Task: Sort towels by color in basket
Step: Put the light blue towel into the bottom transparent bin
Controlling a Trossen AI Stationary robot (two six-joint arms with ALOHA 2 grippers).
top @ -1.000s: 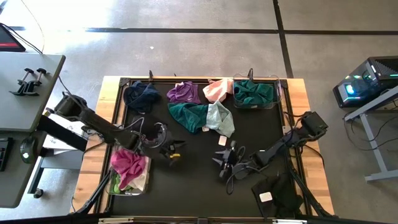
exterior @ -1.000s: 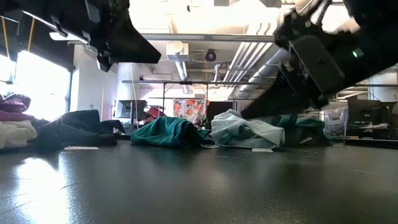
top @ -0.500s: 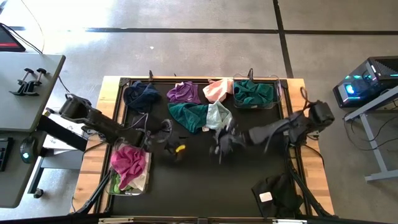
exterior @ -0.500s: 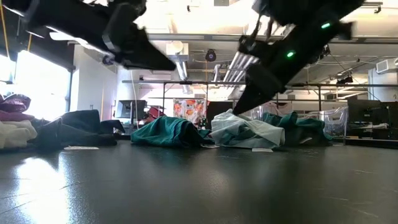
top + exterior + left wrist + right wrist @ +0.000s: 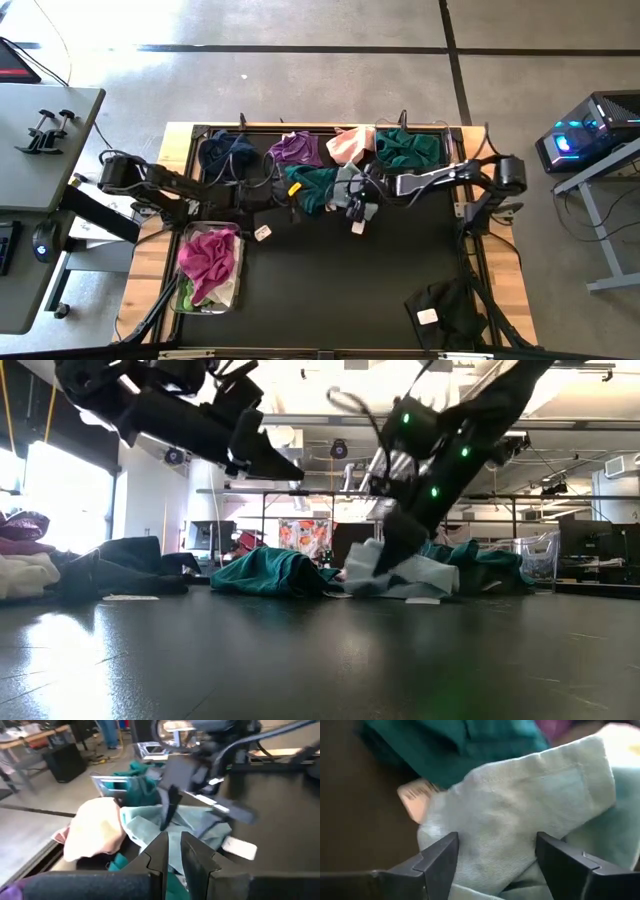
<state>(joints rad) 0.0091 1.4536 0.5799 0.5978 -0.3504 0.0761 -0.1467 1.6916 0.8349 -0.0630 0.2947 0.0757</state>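
The mint towel (image 5: 347,186) lies crumpled on the mat, leaning on the teal towel (image 5: 308,186) to its left. My right gripper (image 5: 356,200) is down at the mint towel and open. In the right wrist view its fingers (image 5: 440,857) stand on either side of a hump of the mint towel (image 5: 520,810). My left gripper (image 5: 290,188) hovers over the teal towel's left edge, holding nothing, its fingers (image 5: 162,845) a narrow gap apart. The navy (image 5: 228,152), purple (image 5: 295,148) and pink (image 5: 348,145) towels lie along the far edge. My right gripper comes slanting down from the table's right side over the mint towel's near-left part (image 5: 485,835), with a hump of cloth between its open fingers. I cannot tell whether the fingers touch the cloth.
A clear basket (image 5: 237,290) at the near left holds magenta, lime and white towels. Another clear basket (image 5: 445,150) at the far right holds a teal towel. A black towel (image 5: 450,305) with a white tag lies near right. Loose white tags (image 5: 263,232) lie on the mat's middle.
My right gripper has swung from the mat's middle toward the far edge and come down onto the mint towel. My left gripper has moved from beside the near-left basket toward the far edge and right, up to the teal towel.
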